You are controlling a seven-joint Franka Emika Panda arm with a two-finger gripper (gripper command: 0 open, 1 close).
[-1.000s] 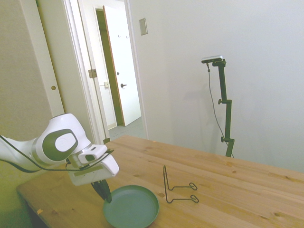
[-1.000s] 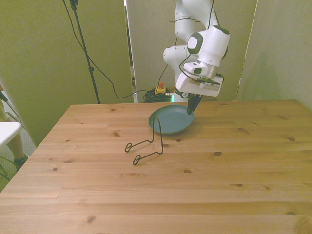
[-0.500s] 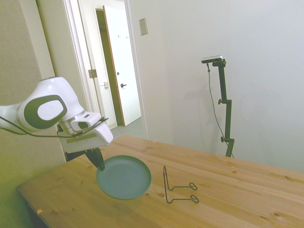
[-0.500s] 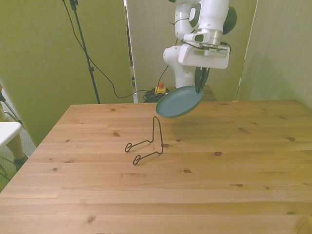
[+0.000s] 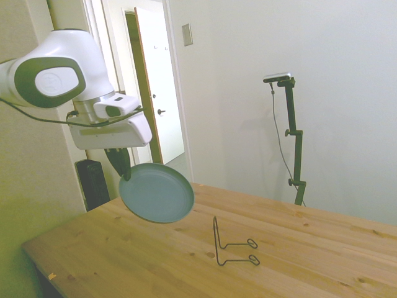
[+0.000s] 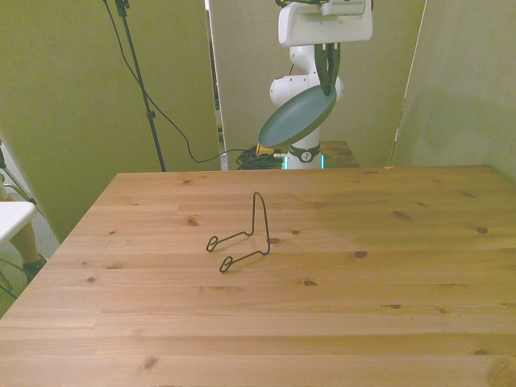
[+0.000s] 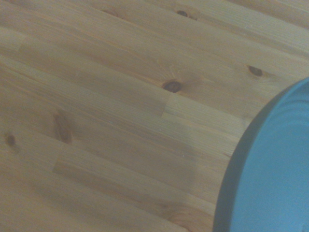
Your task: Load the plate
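The dark green plate [image 5: 156, 193] hangs tilted high above the table, held by its rim. My gripper [image 5: 122, 167] is shut on that rim, its dark fingers pointing down from the white hand. In the front view the plate [image 6: 297, 118] slants down toward that view's left, well above the table's far edge, with the gripper [image 6: 328, 81] at its upper edge. The wrist view shows part of the plate [image 7: 270, 169] over the wooden boards. A thin black wire stand [image 5: 231, 245] rests on the table, and in the front view the wire stand [image 6: 244, 238] is nearer the camera than the plate.
The wooden table [image 6: 363, 282] is bare apart from the wire stand. An open doorway [image 5: 152, 93] is behind the table in the side view. A black cable and pole [image 6: 141, 81] stand beyond the table at the front view's left.
The gripper has risen steadily with the plate, lifting it from the table surface to well above it. The plate has tilted more steeply. The wire stand has not moved.
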